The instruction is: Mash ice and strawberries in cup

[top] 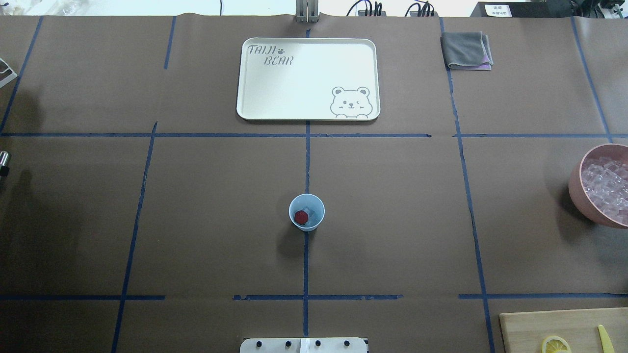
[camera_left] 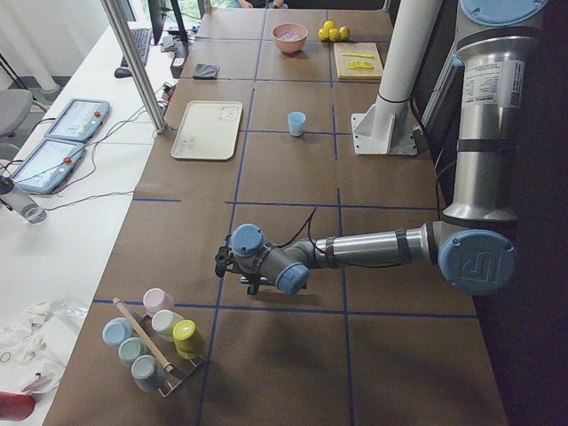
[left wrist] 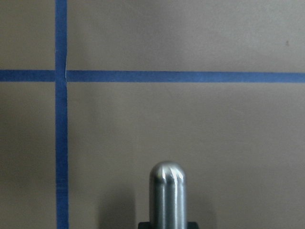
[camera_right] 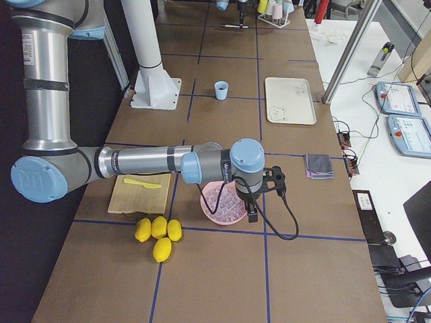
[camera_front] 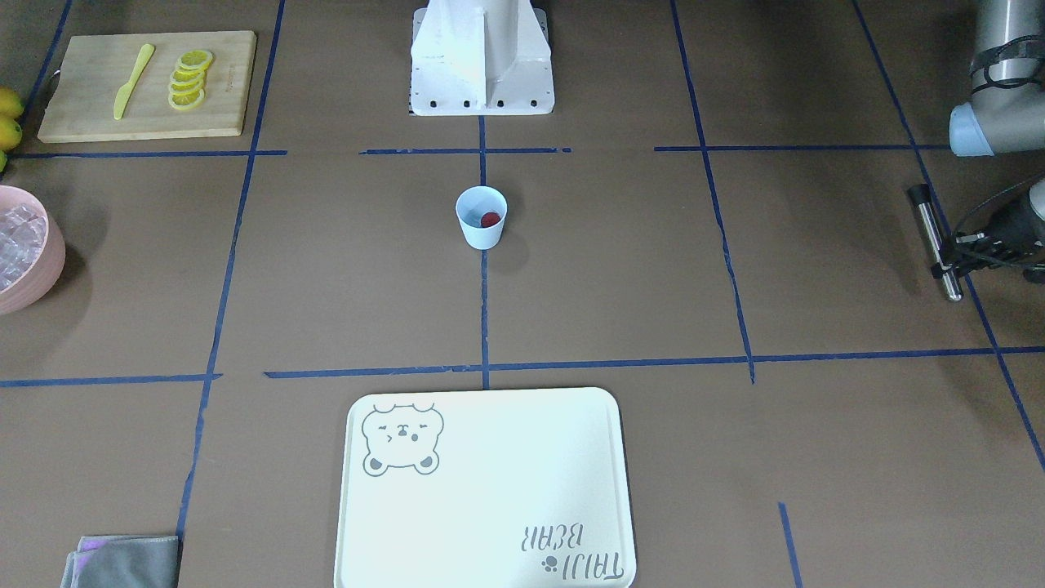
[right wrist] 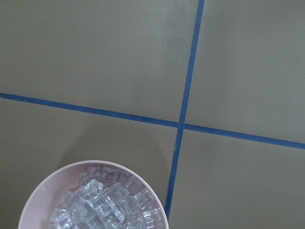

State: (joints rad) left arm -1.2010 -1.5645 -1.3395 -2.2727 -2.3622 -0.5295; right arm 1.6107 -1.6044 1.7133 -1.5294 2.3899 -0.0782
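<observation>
now | cup [camera_front: 481, 237]: pale blue, upright | strawberry [camera_front: 490, 219]: red, inside

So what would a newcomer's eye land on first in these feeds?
The pale blue cup draws the eye first, standing alone at the centre of the table with a red strawberry inside. Next come the left tool, gripping a metal rod at the robot's left end, and the pink bowl heaped with ice cubes on the robot's right.

Bright even overhead light, soft shadows
</observation>
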